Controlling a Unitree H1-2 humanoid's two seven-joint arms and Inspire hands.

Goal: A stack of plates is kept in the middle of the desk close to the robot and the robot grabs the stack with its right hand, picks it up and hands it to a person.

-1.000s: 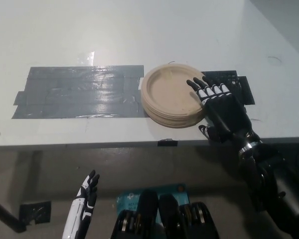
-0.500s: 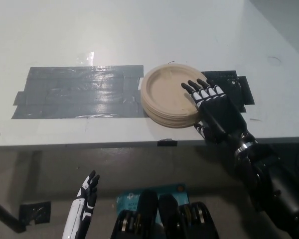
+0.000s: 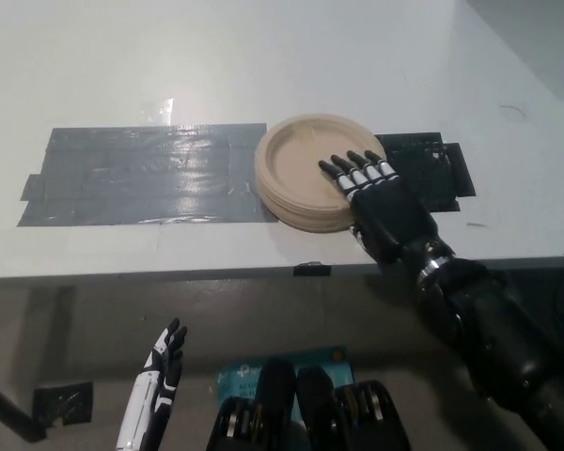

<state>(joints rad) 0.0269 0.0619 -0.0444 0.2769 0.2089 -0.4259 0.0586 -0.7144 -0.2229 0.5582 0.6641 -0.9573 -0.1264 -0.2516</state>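
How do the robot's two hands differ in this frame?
The right hand is black and lies on the stack of plates on the desk; the left hand is white and hangs below the desk edge, touching nothing. Both have their fingers extended and apart.

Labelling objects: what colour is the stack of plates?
Light tan, plain, no pattern: the stack of plates, seen in the head view.

Open desk (image 3: 263, 56) surrounds the plate stack (image 3: 301, 169); only flat tape (image 3: 141, 174) lies beside it.
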